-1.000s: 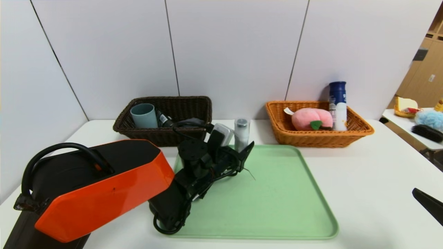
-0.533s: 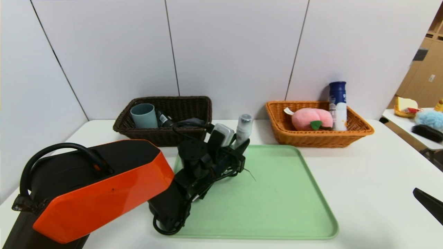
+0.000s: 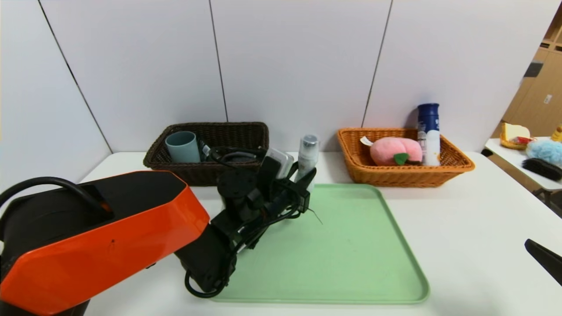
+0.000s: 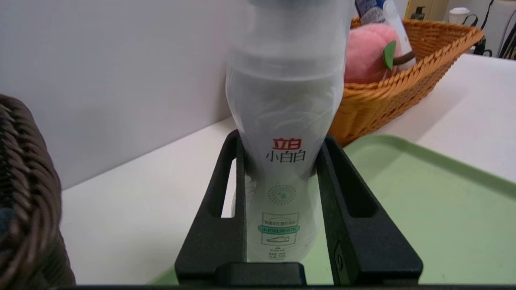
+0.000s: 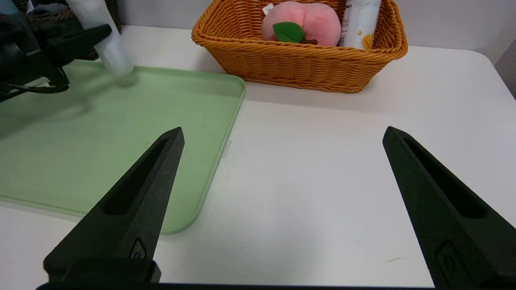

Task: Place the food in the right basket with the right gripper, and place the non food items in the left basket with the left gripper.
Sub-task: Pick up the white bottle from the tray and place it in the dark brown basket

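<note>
One item outstanding: slim white bottle with grey cap (image 3: 306,159), clamped low in the left gripper (image 3: 303,186) over the green plastic tray (image 3: 351,263).
Carry it level above the dark brown wicker basket's (image 3: 175,169) rim before releasing; right gripper (image 5: 282,201) parked, jaws apart.

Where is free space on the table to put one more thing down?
Free: most of the green tray, and the white table between the tray and the orange basket. Crowded: the tray's far left corner, where the left gripper holds the slim bottle.
</note>
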